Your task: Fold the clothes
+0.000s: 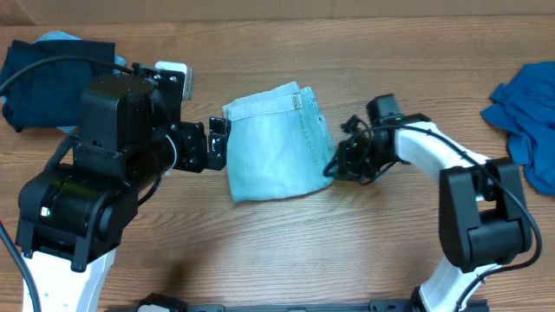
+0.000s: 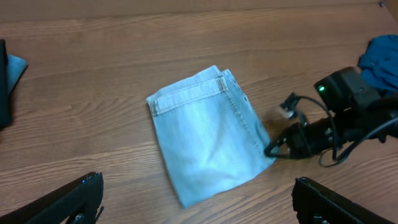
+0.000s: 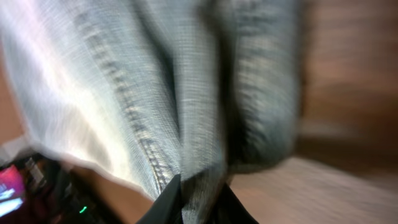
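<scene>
2 garments lie well apart: navy garment point(image 1: 39, 82) partly behind our left arm point(image 1: 95, 173), royal-blue garment point(image 1: 525, 113) cut off. We see left fingers point(image 1: 218, 143) wide, right fingers point(image 1: 333, 166) pinching the denim shorts point(image 1: 273, 143) in the middle of the desk point(image 1: 286, 251), blurred close up.

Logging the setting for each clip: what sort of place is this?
Likely a robotics lab bench, not a home: a black robot arm and a white robot arm at a wood-grain table, pale-blue folded denim shorts between them, a crumpled royal-blue garment aside.

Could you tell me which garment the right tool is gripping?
The denim shorts in the middle, pinched by the right tool; the navy garment and the blue garment lie far off.
</scene>
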Action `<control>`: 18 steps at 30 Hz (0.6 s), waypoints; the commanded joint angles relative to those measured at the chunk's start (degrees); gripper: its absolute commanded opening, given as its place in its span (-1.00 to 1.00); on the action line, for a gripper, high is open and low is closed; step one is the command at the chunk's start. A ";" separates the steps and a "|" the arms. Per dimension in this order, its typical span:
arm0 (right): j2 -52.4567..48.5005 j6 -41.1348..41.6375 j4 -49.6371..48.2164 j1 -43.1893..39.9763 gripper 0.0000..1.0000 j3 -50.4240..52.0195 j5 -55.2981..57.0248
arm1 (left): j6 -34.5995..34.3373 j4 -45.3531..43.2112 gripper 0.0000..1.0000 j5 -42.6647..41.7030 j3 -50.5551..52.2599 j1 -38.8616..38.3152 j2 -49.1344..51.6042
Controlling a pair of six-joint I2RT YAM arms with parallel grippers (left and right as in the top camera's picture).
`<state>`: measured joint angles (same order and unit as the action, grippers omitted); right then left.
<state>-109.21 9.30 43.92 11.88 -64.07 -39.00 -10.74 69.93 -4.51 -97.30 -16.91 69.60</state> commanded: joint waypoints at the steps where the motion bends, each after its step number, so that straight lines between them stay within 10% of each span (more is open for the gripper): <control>1: -0.09 6.67 -3.10 6.67 -0.70 -0.48 -9.79 | 0.04 0.09 1.00 0.68 -0.98 -0.37 0.04; 8: -0.11 27.98 -25.24 21.16 -0.71 -0.48 -5.49 | 0.07 0.15 1.00 0.68 -0.98 -0.37 0.04; 9: -0.11 30.60 -28.09 22.80 -0.64 -0.48 -3.58 | 0.07 0.17 1.00 0.68 -0.98 -0.37 0.04; 11: -0.09 33.94 -33.11 26.25 0.20 -0.50 -0.83 | 0.20 0.22 1.00 0.68 -0.98 -0.37 0.04; 18: 0.90 26.21 -27.28 25.14 0.32 -0.52 -1.07 | 1.16 5.22 1.00 6.51 -0.96 -0.35 0.15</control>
<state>-109.25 38.81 14.48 38.83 -64.12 -41.23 -10.39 73.01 -2.33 -97.30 -16.91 69.60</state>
